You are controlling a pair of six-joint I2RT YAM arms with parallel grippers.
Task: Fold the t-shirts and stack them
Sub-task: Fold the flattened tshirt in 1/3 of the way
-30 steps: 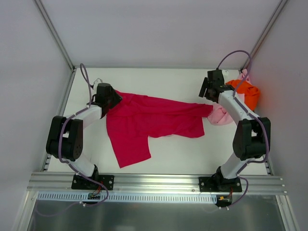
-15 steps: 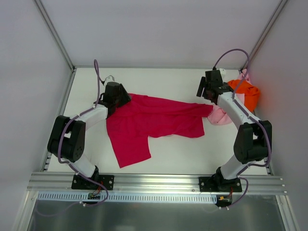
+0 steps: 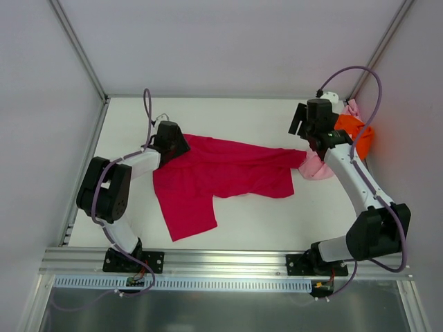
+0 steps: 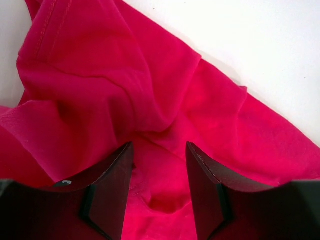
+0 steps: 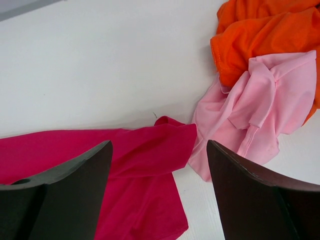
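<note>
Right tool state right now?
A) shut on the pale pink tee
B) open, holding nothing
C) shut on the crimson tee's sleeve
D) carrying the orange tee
B: the right wrist view shows the right tool wide open with nothing in its gap. The crimson tee, pale pink tee and orange tee all lie on the table beneath.

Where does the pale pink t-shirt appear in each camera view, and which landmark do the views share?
Top external: pale pink t-shirt at the right, beside the orange t-shirt.
Left wrist: not in it.
Right wrist: right of centre, below the orange one.
Shared landmark: crimson t-shirt, in all three; its tip reaches the pink one.
</note>
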